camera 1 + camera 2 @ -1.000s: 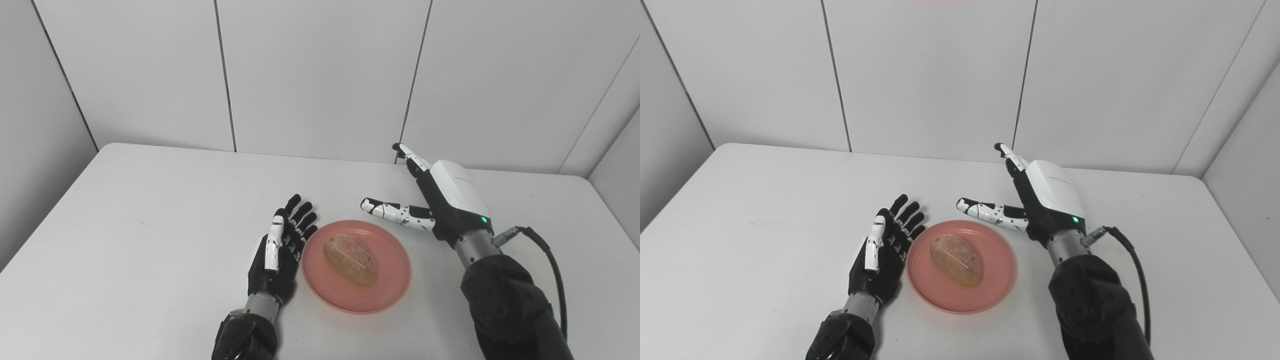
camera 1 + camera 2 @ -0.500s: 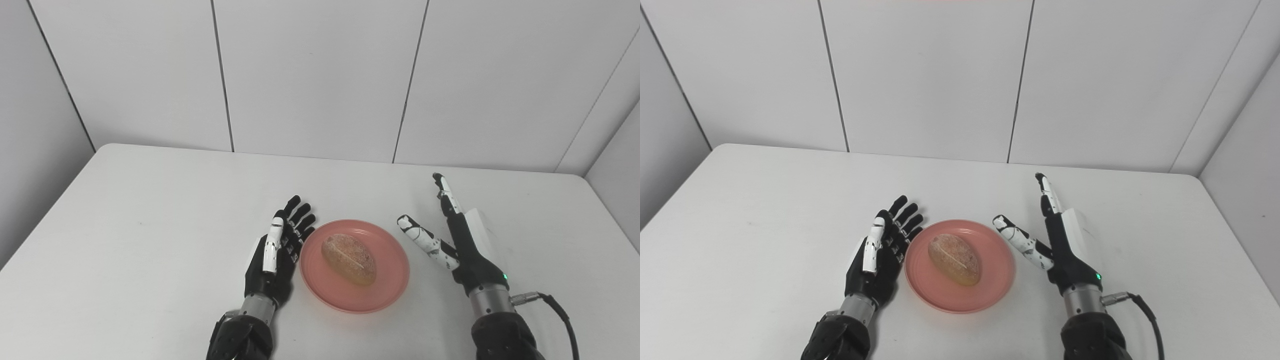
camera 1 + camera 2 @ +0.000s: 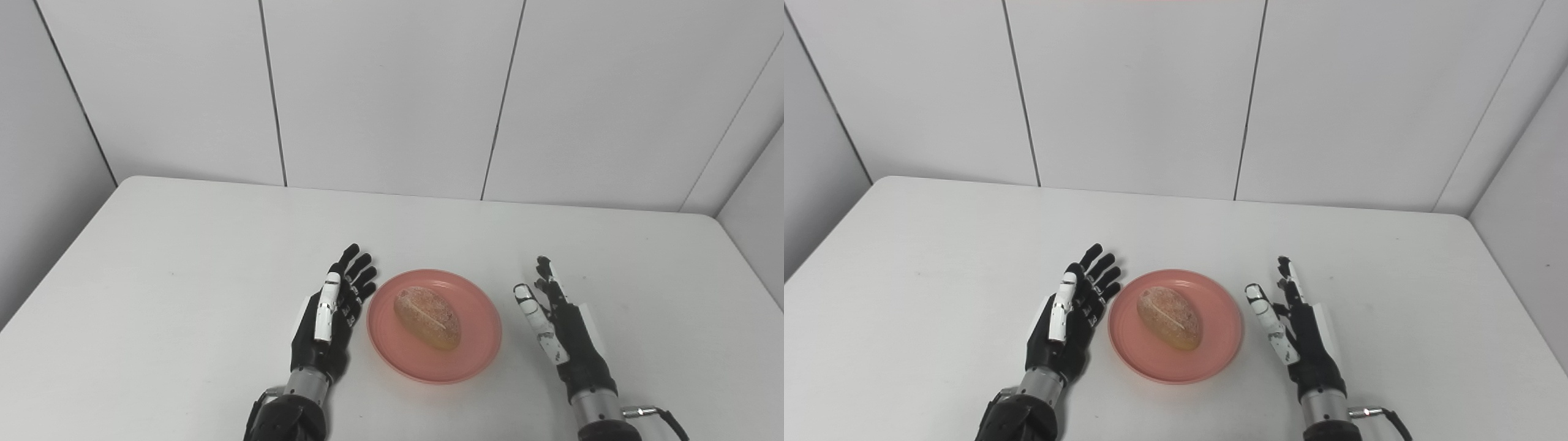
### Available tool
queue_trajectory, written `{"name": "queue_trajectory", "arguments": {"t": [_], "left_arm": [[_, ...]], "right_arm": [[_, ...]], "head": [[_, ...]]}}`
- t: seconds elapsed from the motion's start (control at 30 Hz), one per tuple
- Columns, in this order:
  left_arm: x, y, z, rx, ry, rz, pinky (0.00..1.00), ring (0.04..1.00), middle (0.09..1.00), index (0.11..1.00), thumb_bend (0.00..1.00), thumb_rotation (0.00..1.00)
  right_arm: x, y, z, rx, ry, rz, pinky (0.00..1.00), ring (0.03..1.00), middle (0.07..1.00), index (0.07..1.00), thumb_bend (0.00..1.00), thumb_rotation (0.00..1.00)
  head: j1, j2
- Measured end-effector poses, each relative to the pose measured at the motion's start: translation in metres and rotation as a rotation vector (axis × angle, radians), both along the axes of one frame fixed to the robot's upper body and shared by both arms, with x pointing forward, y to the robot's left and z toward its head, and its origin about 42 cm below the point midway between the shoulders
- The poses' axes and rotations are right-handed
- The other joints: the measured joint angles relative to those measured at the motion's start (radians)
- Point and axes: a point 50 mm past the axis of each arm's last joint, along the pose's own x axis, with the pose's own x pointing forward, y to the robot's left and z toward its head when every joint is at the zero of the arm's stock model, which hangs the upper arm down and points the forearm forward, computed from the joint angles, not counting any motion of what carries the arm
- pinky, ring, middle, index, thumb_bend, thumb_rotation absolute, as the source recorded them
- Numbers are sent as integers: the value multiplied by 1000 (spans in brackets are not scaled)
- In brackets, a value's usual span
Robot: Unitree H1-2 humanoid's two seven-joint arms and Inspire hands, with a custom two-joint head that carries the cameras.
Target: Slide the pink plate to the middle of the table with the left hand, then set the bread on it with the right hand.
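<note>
A pink plate (image 3: 474,355) lies near the middle of the white table, towards the front edge. On it rests a brown oval bread roll (image 3: 427,316), lying at a slant. My left hand (image 3: 327,323) stands edge-on just left of the plate, open, fingers stretched forward, a small gap between it and the rim. To the right of the plate my right hand (image 3: 560,334) is open too, fingers pointing away from me, holding nothing and clear of the rim.
The white table (image 3: 184,257) runs back to a grey panelled wall (image 3: 392,92). Its left and right edges are in view. A black cable (image 3: 1387,415) leaves my right wrist at the bottom edge.
My right hand has drawn back from above and behind the plate, down and towards me, to the plate's right side. My left hand slid slightly back and left. Plate and bread stayed put.
</note>
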Motion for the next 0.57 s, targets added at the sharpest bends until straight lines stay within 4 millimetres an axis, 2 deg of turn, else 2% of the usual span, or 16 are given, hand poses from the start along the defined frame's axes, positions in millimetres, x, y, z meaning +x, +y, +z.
{"name": "queue_trajectory", "arguments": {"t": [0.13,0.43,0.57], "left_arm": [[-1,2,-1,26,-15,7,953,949,959,949,430,1000],[-7,10,-6,68,-48,23,985,980,987,979,435,1000],[-8,13,-6,77,-53,23,995,990,999,990,430,1000]], "right_arm": [[-2,0,-12,45,14,11,899,943,961,960,445,1000],[-2,5,-17,130,-3,24,897,945,966,962,278,1000],[-3,9,-18,172,-1,32,892,943,966,962,260,1000]], "head": [[0,-12],[-5,-17],[-5,-20]]}}
